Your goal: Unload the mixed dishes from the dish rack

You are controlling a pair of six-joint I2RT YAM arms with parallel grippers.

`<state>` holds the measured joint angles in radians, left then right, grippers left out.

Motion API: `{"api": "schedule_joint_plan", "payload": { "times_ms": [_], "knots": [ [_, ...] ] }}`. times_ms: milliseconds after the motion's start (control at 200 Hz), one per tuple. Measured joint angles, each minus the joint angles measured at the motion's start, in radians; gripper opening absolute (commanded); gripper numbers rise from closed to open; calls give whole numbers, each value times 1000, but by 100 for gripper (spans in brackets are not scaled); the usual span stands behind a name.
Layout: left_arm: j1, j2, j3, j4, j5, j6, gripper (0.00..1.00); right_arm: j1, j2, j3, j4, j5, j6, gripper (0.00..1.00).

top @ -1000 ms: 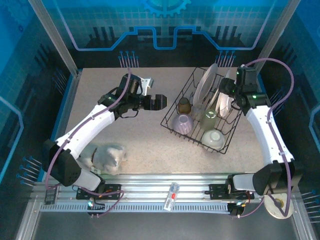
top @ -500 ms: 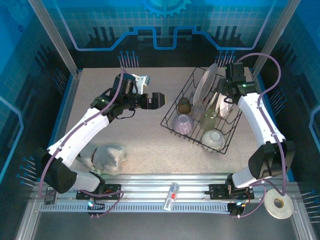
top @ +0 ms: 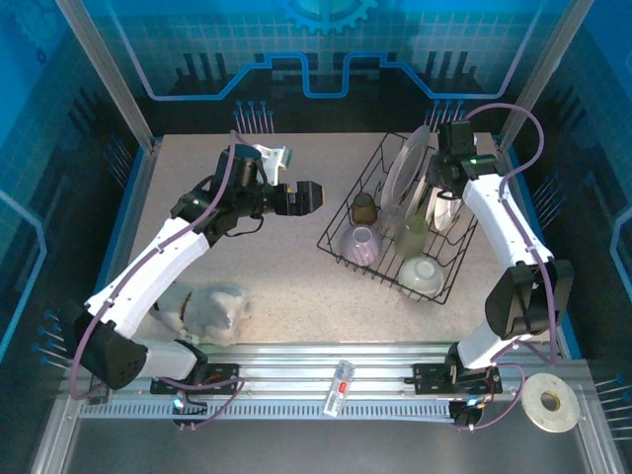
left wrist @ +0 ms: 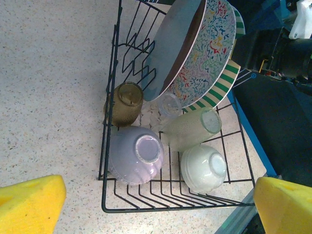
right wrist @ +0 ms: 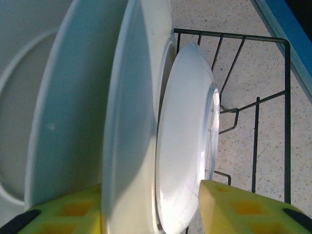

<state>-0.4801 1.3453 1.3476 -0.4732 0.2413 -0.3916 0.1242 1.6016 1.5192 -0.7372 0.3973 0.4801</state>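
Note:
The black wire dish rack (top: 380,272) stands right of centre. The left wrist view looks into the dish rack (left wrist: 109,146): a lilac bowl (left wrist: 134,155), a white bowl (left wrist: 204,167), a pale translucent cup (left wrist: 190,129), a brown cup (left wrist: 124,103), and upright plates, one with a multicolour patterned face (left wrist: 207,53). My left gripper (top: 308,196) hovers open left of the rack, nothing between its jaws (left wrist: 158,207). My right gripper (top: 442,188) reaches into the rack's back right. Its yellow fingers straddle a large white plate (right wrist: 131,122) and a smaller white plate (right wrist: 187,146); contact is unclear.
A whitish plastic lump (top: 212,306) lies near the left arm's base. A white tape ring (top: 550,402) sits on the metal front ledge at the right. The rack's back corner wires (right wrist: 256,102) stand just right of the smaller plate. Bare tabletop (top: 267,267) lies left of the rack.
My right gripper has moved in over the upright plates at the rack's back and its jaws have narrowed around them. The left arm's elbow has drifted left; its gripper stays open.

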Motion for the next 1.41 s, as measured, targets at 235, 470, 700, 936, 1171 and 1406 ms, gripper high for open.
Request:
{"api": "schedule_joint_plan", "payload": {
  "times_ms": [235, 470, 700, 936, 1171, 1406],
  "knots": [
    [0, 0, 0, 0, 0, -1, 99, 18, 10, 5, 2, 23, 12, 29],
    [0, -6, 0, 0, 0, -1, 99, 33, 19, 13, 1, 42, 19, 16],
    [0, -24, 0, -1, 0, -1, 99, 34, 20, 27, -31, 119, 31, 2],
    [0, -38, 0, 5, 38, -2, 99, 30, 20, 29, -43, 150, 33, 0],
    [-1, -51, 0, 23, 74, -2, 99, 30, 19, 43, -65, 154, 32, 0],
    [-1, -53, 0, 31, 79, -3, 99, 30, 1, 57, -89, 163, 31, 0]
  ]
}}
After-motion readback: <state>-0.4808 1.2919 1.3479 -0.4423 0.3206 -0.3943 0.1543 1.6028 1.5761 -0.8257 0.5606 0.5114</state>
